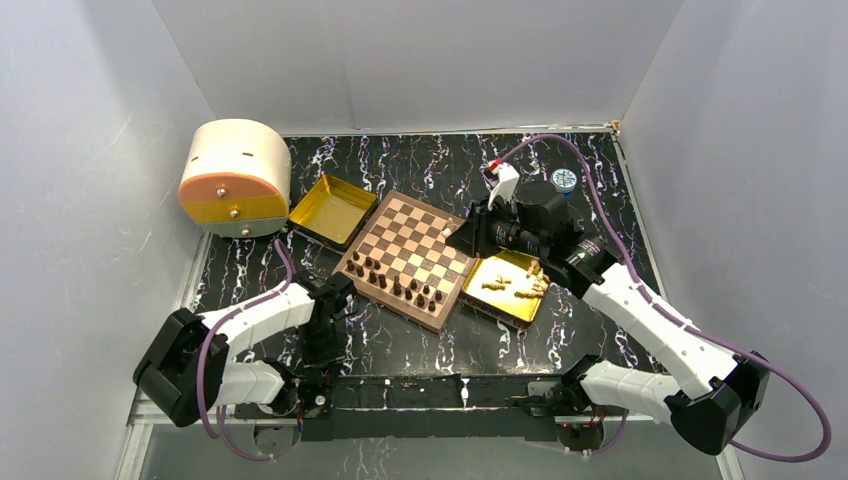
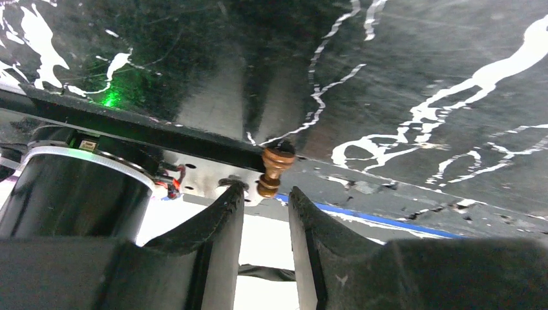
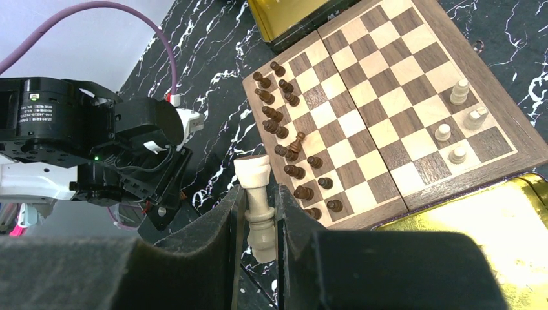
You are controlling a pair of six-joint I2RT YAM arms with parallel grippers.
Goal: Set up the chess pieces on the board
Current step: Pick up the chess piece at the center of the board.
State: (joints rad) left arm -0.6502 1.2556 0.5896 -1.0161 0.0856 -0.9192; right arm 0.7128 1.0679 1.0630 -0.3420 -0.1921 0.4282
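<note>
While both arms reach out over it, table [image 1: 400, 160]: black with white veining, lying under both tools.
round cabinet [image 1: 235, 178]: cream with an orange and yellow front, far beyond the left tool and off to its left.
board [image 1: 425, 225]: turned corner-on between the arms; beyond the left tool and to its right, beneath and to the left of the right tool, which hangs by the board's right-hand corner.
far gold tray [image 1: 332, 210]: against the board's far-left side, beyond the left tool.
near gold tray [image 1: 505, 308]: against the board's near-right side, just nearer the arm bases than the right tool; loose tan chessmen [image 1: 527, 285] lie in it.
left tool [image 2: 266, 194]: off the board, close to the arm bases, jaws a little apart.
right tool [image 3: 260, 194]: clamped on the stem of the held tan chessman.
dark chessmen [image 3: 287, 123]: two rows along the board's side nearest the left tool, beyond the right tool's tips in its wrist view.
placed tan chessmen [image 3: 460, 92]: four on the opposite side of the board, far to the side of the right tool's tips.
held tan chessman [image 3: 257, 213]: flared base sticking out past the fingertips.
stray dark chessman [image 2: 274, 165]: tilted, just past the left tool's tips and in line with their gap, background showing either side of its base; no grip on it shows.
</note>
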